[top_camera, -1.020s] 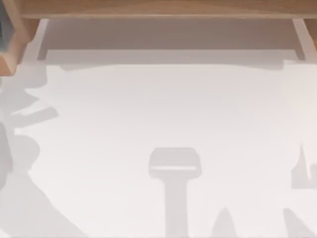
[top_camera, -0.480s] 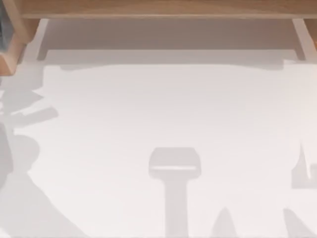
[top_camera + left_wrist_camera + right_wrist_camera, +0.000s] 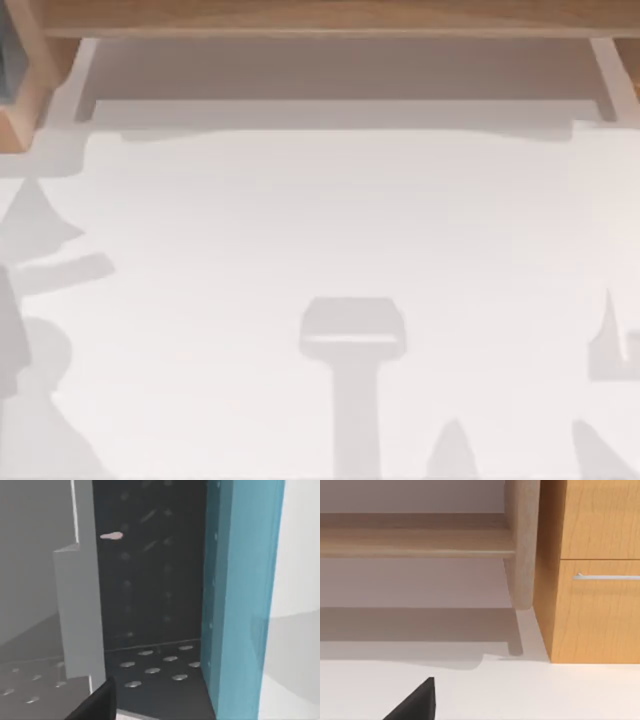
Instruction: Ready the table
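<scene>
The table [image 3: 330, 220] lies bare and flat across the whole top view, only soft shadows falling on it, so a gripper could cross it freely from left to right. Along its far edge a wooden shelf [image 3: 330, 18] runs the full width, with open room beneath it between two pale legs [image 3: 610, 80]. In the right wrist view a rounded wooden post [image 3: 522, 545] and a wooden cabinet [image 3: 592, 570] with a metal handle [image 3: 605, 577] wall off that corner. In the left wrist view a dark perforated panel [image 3: 150, 580], a teal panel [image 3: 240, 595] and a grey block [image 3: 77, 610] stand close ahead, leaving a narrow recess
</scene>
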You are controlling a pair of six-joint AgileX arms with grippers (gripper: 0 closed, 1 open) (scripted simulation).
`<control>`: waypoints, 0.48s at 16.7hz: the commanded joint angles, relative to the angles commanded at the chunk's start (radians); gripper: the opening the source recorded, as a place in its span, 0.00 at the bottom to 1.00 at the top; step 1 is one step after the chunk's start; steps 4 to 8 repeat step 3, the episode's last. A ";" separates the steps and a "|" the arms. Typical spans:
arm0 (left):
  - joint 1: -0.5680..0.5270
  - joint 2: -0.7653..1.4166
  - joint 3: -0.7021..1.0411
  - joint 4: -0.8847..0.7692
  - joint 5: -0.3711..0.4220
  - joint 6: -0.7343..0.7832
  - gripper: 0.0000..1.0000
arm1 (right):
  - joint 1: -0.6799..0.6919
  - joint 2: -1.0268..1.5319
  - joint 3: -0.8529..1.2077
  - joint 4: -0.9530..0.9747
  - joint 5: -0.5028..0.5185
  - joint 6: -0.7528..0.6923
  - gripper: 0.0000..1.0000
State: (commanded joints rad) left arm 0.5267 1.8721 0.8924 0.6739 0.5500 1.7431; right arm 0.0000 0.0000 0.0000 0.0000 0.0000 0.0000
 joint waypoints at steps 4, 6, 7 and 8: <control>0.012 -0.012 -0.038 0.006 0.013 0.008 1.00 | 0.000 0.000 0.000 0.000 0.000 0.000 1.00; 0.012 -0.012 -0.038 0.006 0.013 0.008 1.00 | 0.000 0.000 0.000 0.000 0.000 0.000 1.00; 0.012 -0.012 -0.038 0.006 0.013 0.008 1.00 | 0.000 0.000 0.000 0.000 0.000 0.000 1.00; 0.012 -0.012 -0.038 0.006 0.013 0.008 1.00 | 0.000 0.000 0.000 0.000 0.000 0.000 1.00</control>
